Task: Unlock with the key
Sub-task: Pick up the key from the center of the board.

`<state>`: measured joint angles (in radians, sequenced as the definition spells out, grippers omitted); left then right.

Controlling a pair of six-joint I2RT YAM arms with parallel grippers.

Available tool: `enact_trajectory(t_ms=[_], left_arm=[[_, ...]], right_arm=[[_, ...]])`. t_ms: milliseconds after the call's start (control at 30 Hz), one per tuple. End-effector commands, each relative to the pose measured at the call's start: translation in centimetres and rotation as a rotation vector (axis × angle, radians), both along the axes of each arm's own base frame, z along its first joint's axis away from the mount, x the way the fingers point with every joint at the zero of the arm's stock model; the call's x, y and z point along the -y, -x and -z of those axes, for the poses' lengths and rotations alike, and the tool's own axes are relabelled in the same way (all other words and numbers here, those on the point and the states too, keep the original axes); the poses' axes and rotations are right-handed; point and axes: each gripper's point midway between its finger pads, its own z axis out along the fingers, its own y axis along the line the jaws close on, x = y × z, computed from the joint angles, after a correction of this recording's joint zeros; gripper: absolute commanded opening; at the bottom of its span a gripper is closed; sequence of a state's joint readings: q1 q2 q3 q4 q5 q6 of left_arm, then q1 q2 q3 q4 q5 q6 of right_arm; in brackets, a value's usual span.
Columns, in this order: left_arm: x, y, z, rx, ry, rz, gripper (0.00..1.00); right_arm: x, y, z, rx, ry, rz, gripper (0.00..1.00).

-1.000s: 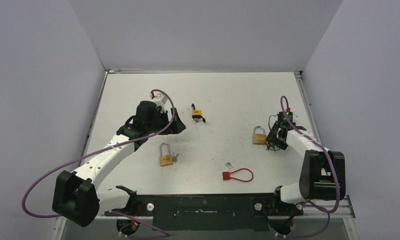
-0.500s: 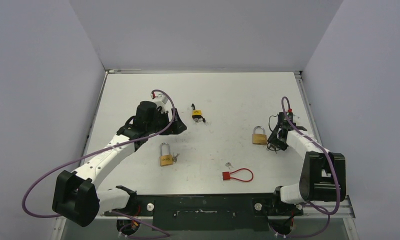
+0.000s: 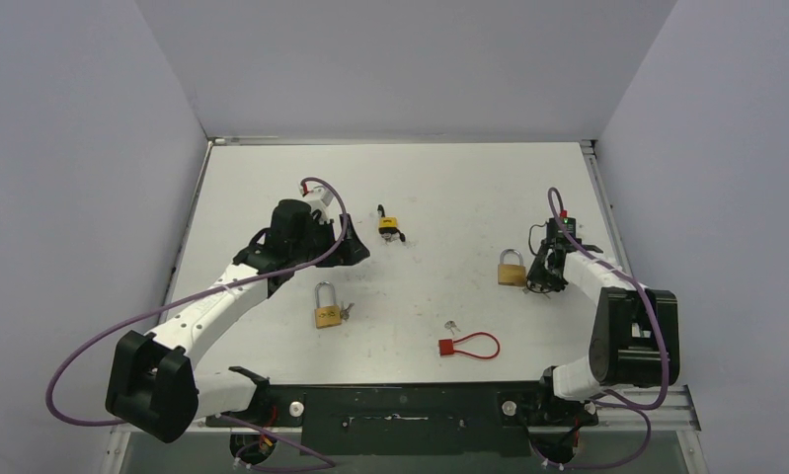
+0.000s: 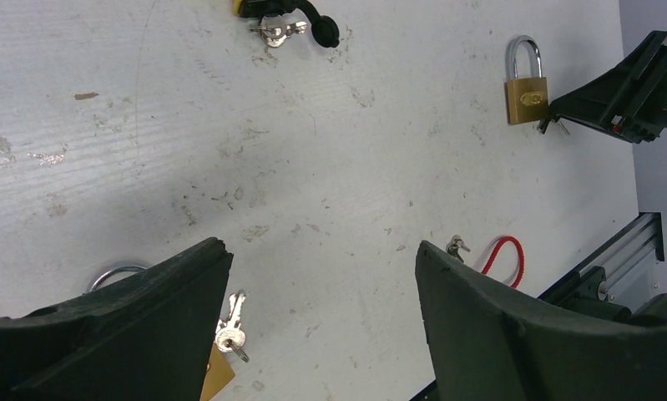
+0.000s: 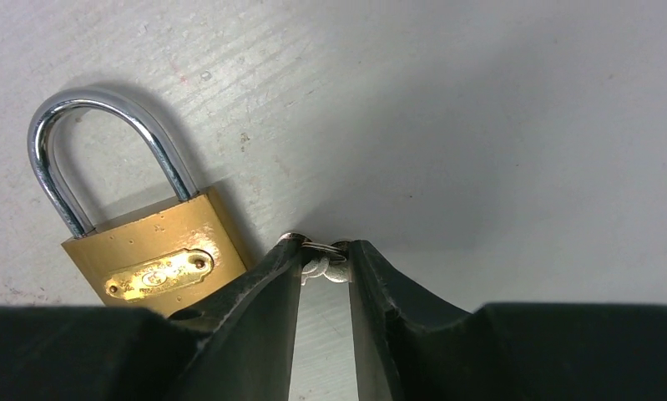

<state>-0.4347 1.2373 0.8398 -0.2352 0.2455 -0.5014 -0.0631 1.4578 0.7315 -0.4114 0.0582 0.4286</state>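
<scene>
Looking down on the bench [image 3: 449, 178], we count four locks, all lying flat and well apart: two brass padlocks, one yellow-and-black lock [image 3: 388, 225] and one red cable lock [image 3: 469, 346]. Each has keys beside it, so we count four sets of keys.

The short brass padlock [image 3: 512, 270] lies at the right of the top view with its shackle closed, just beside the right jaws. In the right wrist view those jaws stand narrow but still open around a small ringed key [image 5: 321, 266] at their tips. The key sits by the padlock's lower corner, outside the lock.

The long-shackled brass padlock [image 3: 326, 306] lies left of centre, with a key bunch [image 3: 345, 312] touching its right side. A second key bunch [image 4: 271, 32] lies against the yellow-and-black lock. A loose key [image 3: 452, 326] sits just up and left of the red cable lock.

The left jaws hang spread wide above the bench, gripping nothing, near the long-shackled brass padlock.
</scene>
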Motion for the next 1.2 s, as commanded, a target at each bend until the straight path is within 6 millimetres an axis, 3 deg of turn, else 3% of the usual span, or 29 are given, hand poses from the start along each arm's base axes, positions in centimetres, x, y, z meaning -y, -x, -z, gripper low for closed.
enact_trajectory(t_ms=[0, 133, 267, 533, 900, 1100, 1167], left_arm=[[0.4, -0.6, -0.7, 0.03, 0.039, 0.008, 0.79], [0.5, -0.5, -0.7, 0.031, 0.045, 0.011, 0.79], [0.6, -0.5, -0.8, 0.031, 0.046, 0.014, 0.79], [0.6, -0.4, -0.6, 0.027, 0.047, 0.014, 0.79], [1.3, -0.1, -0.6, 0.019, 0.085, 0.038, 0.79], [1.9, -0.1, -0.9, 0.011, 0.113, 0.058, 0.79], [2.1, -0.3, -1.3, 0.015, 0.122, 0.061, 0.79]], right_arm=[[0.0, -0.8, 0.0, 0.008, 0.008, -0.03, 0.32], [0.3, -1.2, -0.7, 0.041, 0.025, -0.023, 0.48], [0.0, -1.7, -0.7, 0.06, 0.007, -0.032, 0.5], [-1.6, -1.6, 0.1, 0.084, -0.086, -0.024, 0.27], [-0.9, 0.3, -2.7, 0.163, -0.065, 0.096, 0.0], [-1.6, 0.8, -4.6, 0.211, -0.098, 0.084, 0.0], [-3.1, 0.5, -5.8, 0.246, -0.151, 0.032, 0.0]])
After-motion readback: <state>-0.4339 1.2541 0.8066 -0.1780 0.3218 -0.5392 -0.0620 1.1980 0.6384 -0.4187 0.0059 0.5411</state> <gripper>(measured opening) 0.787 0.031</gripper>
